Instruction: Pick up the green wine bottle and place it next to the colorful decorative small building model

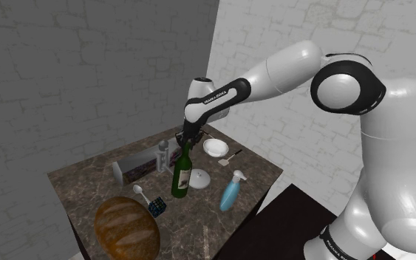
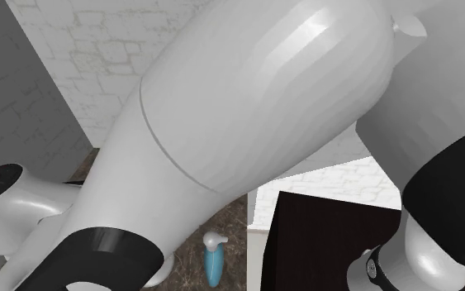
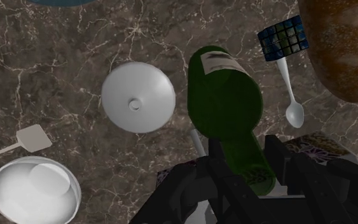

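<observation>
A dark marble table [image 1: 80, 188] stands in a corner between a grey wall [image 1: 88, 66] and a white, stone-patterned wall [image 1: 254, 26].

On the desk [image 1: 88, 185], the bottle [image 1: 182, 176] stands near the middle. The lid [image 1: 199, 177] is just beside it on the shoulder view's right, with the bowl [image 1: 214, 147] and spatula [image 1: 232, 156] behind. The spray bottle [image 1: 230, 193] lies nearer the front. The loaf [image 1: 127, 225] is front-left, with the spoon [image 1: 142, 193] and cube [image 1: 157, 206] between loaf and bottle.
</observation>
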